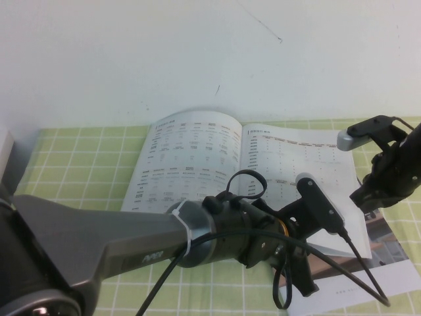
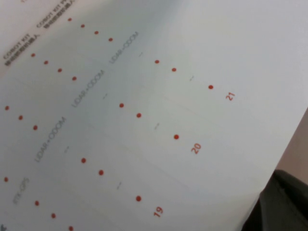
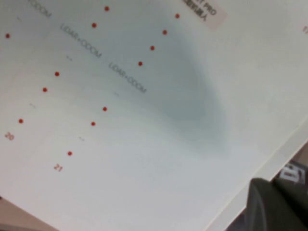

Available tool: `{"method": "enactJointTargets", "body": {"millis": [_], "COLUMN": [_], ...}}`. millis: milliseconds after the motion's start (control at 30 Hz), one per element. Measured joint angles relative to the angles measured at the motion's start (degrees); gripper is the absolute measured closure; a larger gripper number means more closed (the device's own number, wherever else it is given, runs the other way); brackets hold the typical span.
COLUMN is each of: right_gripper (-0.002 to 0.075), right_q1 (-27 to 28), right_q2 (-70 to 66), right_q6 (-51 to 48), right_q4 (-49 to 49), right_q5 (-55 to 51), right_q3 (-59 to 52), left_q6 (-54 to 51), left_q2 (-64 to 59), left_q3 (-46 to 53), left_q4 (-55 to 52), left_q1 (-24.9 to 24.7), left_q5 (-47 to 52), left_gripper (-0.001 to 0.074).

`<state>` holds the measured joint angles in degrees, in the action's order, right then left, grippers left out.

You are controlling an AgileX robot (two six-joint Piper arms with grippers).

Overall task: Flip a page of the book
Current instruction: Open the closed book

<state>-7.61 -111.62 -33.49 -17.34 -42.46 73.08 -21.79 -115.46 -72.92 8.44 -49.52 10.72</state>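
Observation:
The book (image 1: 191, 158) lies open on the green checked mat. Its right-hand page (image 1: 296, 164) is raised off the sheet below and fills both wrist views (image 2: 144, 120) (image 3: 144, 120) with red dots and numbers. My right gripper (image 1: 364, 199) is at that page's outer edge, shut on it. Only one dark finger (image 3: 274, 207) shows past the paper's edge. My left gripper (image 1: 299, 280) hangs at the page's near edge, and a dark part of it (image 2: 284, 207) shows beside the paper.
The sheet below (image 1: 388, 247), with a photo on it, shows under the raised page at the right. The green mat (image 1: 79, 164) runs back to a white wall (image 1: 197, 52). My left arm's grey body (image 1: 131, 243) covers the front of the table.

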Motion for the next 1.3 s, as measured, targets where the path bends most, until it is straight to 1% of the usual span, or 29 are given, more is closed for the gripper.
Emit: {"method": "enactJointTargets", "body": {"millis": [133,467,733,1300], "right_gripper": [0.0728,0.0729,0.0729,0.0729], "right_q1": [0.0,0.0,0.0,0.0], "right_q2": [1.16,1.16,1.16,1.16], "right_q6": [1.86,2.71,4.5,5.12], "right_q4": [2.54,3.03,5.62,5.89], "right_q5": [0.07,-0.12,-0.52,-0.75], "right_q3": [0.0,0.0,0.0,-0.09], "left_q6": [0.13,0.13,0.13,0.03], "left_q2": [0.0,0.0,0.0,1.21], "left_q3": [0.0,0.0,0.0,0.0], "left_q4": [-0.14,-0.14,-0.14,-0.93], "left_q1": [0.0,0.0,0.0,0.0], "left_q5": [-0.68,-1.28,-1.28,-3.08], "left_gripper": [0.0738,0.0738,0.0738,0.0737]}}
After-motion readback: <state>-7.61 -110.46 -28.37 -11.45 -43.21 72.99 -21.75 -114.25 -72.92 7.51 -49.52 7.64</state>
